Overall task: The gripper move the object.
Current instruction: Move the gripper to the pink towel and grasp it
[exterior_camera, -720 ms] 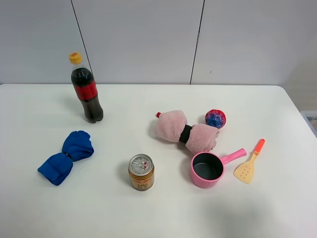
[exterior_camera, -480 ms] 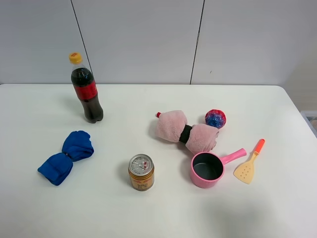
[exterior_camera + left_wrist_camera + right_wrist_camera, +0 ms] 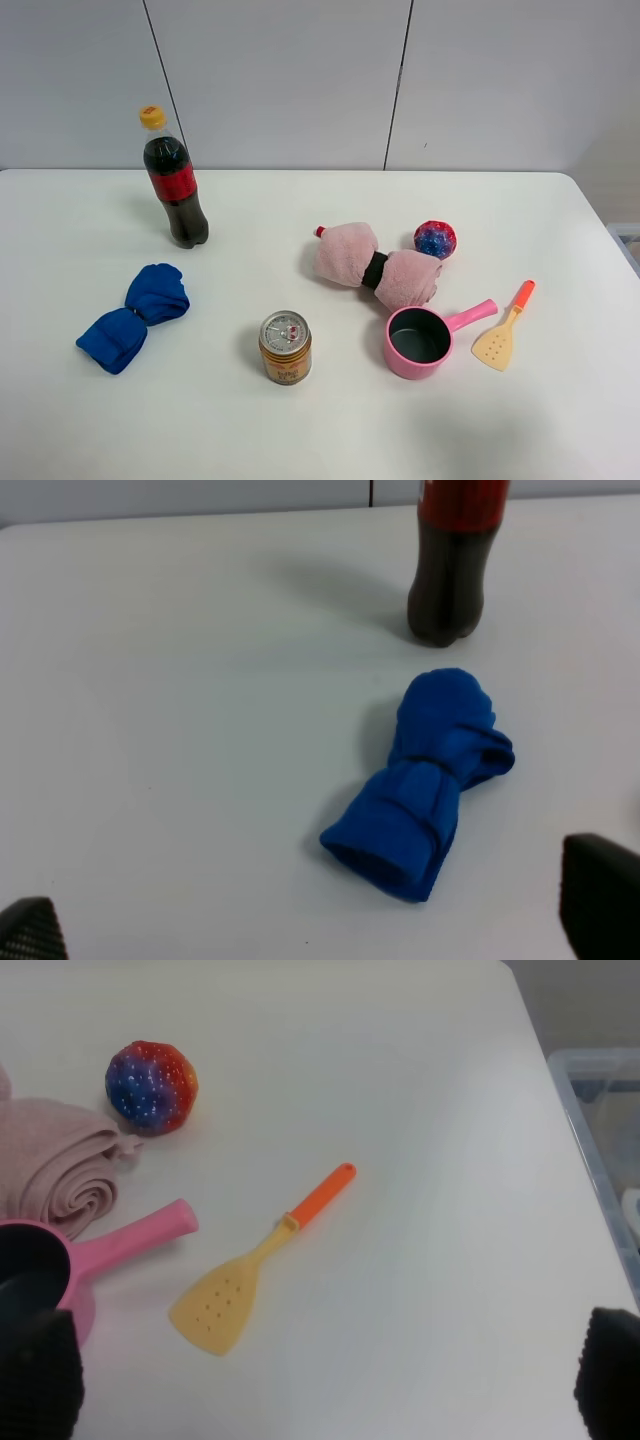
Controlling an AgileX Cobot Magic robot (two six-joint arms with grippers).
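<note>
The pink fluffy towel [image 3: 350, 252], rolled and cinched by a black band, lies on the white table right of centre. One rolled end of it shows in the right wrist view [image 3: 50, 1165]. Neither arm shows in the high view. My right gripper [image 3: 325, 1375] is open and empty, with only its dark fingertips [image 3: 35, 1370] at the frame's corners, and it hangs above the table near the spatula. My left gripper [image 3: 315, 920] is open and empty, well apart from the towel, above the blue cloth bundle [image 3: 420, 785].
A pink saucepan [image 3: 420, 340] lies just in front of the towel and a red-blue ball [image 3: 435, 239] just behind it. An orange-handled spatula [image 3: 503, 330], a can [image 3: 285, 347], a cola bottle [image 3: 175, 180] and the blue bundle [image 3: 135, 315] stand around. A clear bin [image 3: 605, 1130] is off the right edge.
</note>
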